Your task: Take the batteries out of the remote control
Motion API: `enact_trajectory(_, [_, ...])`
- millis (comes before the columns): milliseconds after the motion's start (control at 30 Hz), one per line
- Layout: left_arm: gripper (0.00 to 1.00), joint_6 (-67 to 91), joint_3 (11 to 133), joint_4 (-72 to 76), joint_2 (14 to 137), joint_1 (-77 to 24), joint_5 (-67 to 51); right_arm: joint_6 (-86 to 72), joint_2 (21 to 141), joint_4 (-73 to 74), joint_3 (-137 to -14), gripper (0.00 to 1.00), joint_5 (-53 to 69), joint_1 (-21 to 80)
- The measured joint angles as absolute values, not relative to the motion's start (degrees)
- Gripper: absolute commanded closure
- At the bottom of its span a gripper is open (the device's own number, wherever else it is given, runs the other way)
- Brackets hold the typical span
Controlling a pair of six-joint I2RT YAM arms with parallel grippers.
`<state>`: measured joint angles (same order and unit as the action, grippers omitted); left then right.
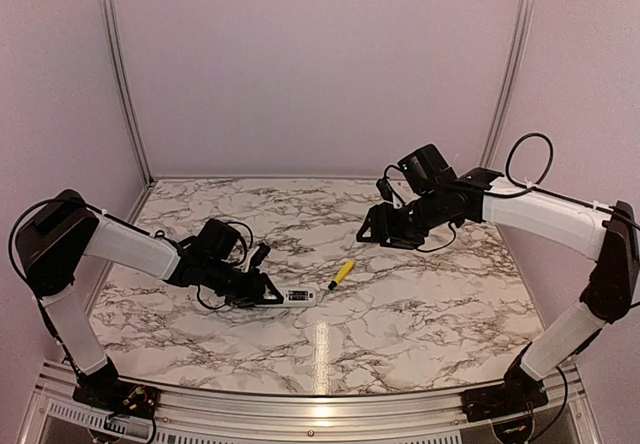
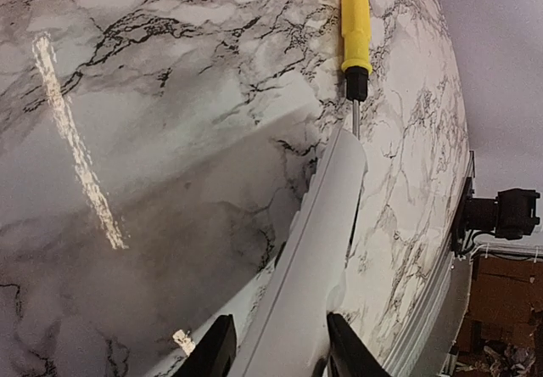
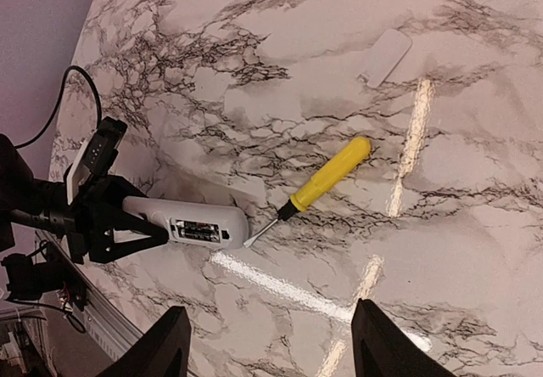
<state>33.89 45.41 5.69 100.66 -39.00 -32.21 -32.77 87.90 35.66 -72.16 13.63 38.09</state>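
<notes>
The white remote control (image 3: 191, 224) lies low over the marble table (image 1: 400, 314), left of centre, with its battery compartment open and facing up. The two dark batteries (image 3: 197, 231) sit inside the compartment. My left gripper (image 2: 276, 351) is opening around one end of the remote (image 2: 318, 250), a finger on each side; in the top view the remote (image 1: 293, 297) is near the table. My right gripper (image 3: 267, 343) is open and empty, hovering above the table at the back right (image 1: 375, 226).
A yellow-handled screwdriver (image 3: 327, 178) lies on the table, its tip almost touching the remote's free end; it also shows in the top view (image 1: 341, 273) and left wrist view (image 2: 355, 29). A small white cover plate (image 3: 384, 56) lies farther off on the table.
</notes>
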Motion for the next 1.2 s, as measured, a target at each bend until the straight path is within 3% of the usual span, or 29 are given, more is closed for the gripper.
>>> enact_trajectory(633, [0.50,31.40,45.69,2.90,101.49,-39.00,-31.68,-32.91,88.88,35.44,-73.32,0.36,13.98,38.09])
enact_trajectory(1200, [0.21,29.28,46.02,1.80,100.20,-37.80,-31.11,-33.41,88.71,35.42,-73.32,0.36,13.82,38.09])
